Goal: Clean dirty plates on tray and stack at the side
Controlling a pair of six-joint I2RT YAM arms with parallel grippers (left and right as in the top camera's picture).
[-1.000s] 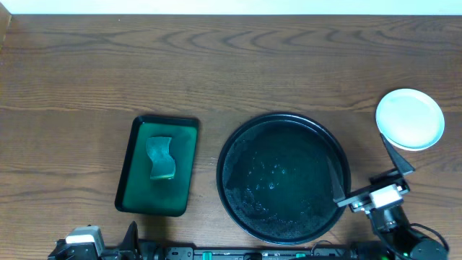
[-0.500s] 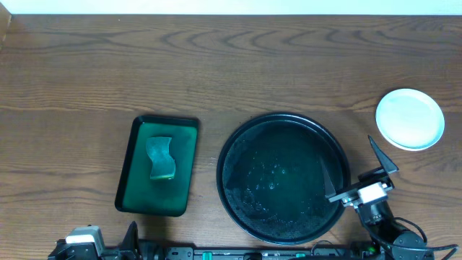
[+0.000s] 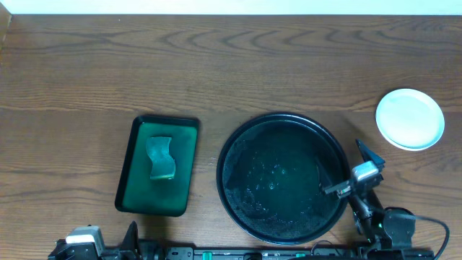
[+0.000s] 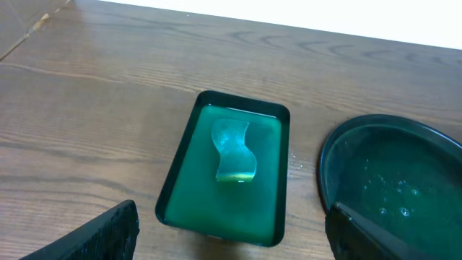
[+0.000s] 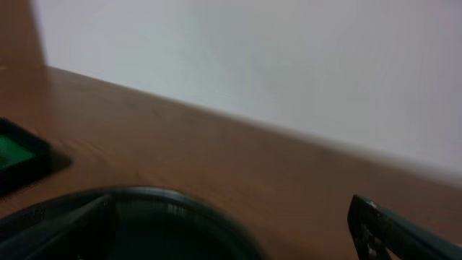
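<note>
One white plate (image 3: 410, 119) visible, far right on bench (image 3: 216, 65), well apart from my right claw (image 3: 345, 170), spread wide at black tray's (image 3: 283, 115) right rim. Stacked? Can't tell. One green tray (image 3: 164, 118) w/ one sponge (image 3: 160, 157), left.

Plates (image 3: 409, 118), apparently stacked, right of tray (image 3: 278, 180)

Open tabletop (image 3: 216, 65) across far half; obstacles: green tray (image 3: 182, 173) w/ sponge (image 3: 160, 157), black tray (image 3: 274, 173), plates (image 3: 409, 118) rt edge
</note>
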